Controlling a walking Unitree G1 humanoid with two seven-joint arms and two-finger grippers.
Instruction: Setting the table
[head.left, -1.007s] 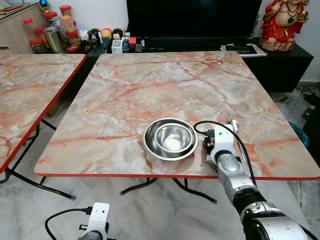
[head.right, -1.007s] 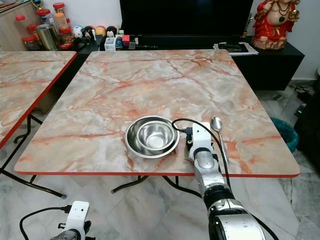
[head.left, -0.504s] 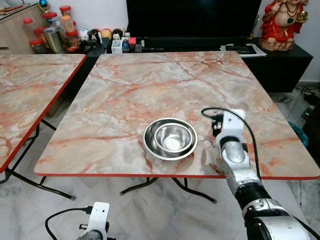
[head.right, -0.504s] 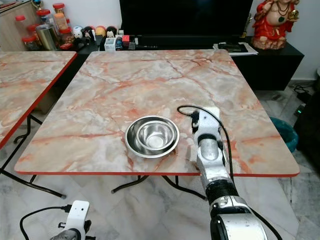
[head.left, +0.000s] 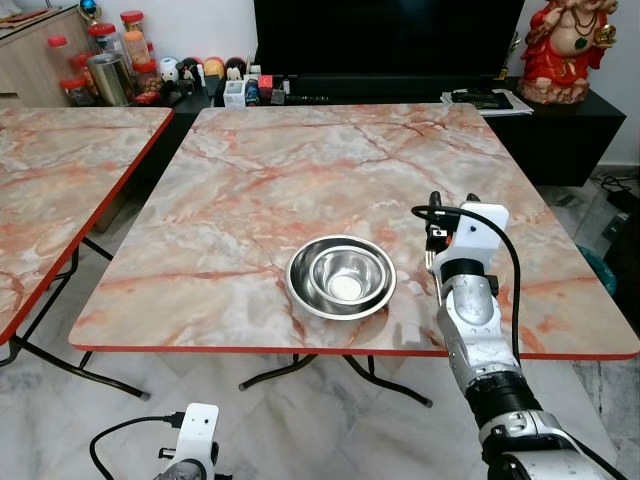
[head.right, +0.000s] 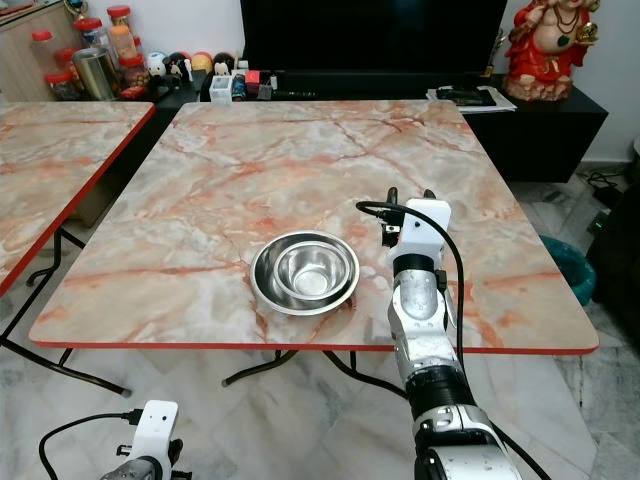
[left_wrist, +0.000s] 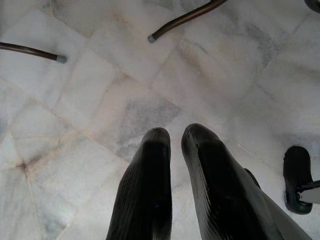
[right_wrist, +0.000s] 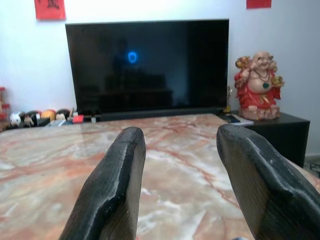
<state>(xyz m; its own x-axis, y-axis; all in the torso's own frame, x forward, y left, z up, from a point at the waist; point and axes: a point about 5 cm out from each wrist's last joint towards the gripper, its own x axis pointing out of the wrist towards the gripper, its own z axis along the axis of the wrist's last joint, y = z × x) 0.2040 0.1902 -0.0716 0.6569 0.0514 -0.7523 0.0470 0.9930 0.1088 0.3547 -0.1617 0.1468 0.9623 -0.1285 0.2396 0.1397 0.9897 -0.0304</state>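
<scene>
Our right gripper (right_wrist: 175, 165) has its two black fingers apart, with nothing between them, raised above the marble table (head.left: 300, 180) at the 3 o'clock side of the steel bowl (head.left: 341, 276). The bowl sits inside a wider steel plate (head.left: 300, 290), near the table's front edge. Our left gripper (left_wrist: 177, 165) hangs over the floor tiles (left_wrist: 100, 100), fingers almost together.
</scene>
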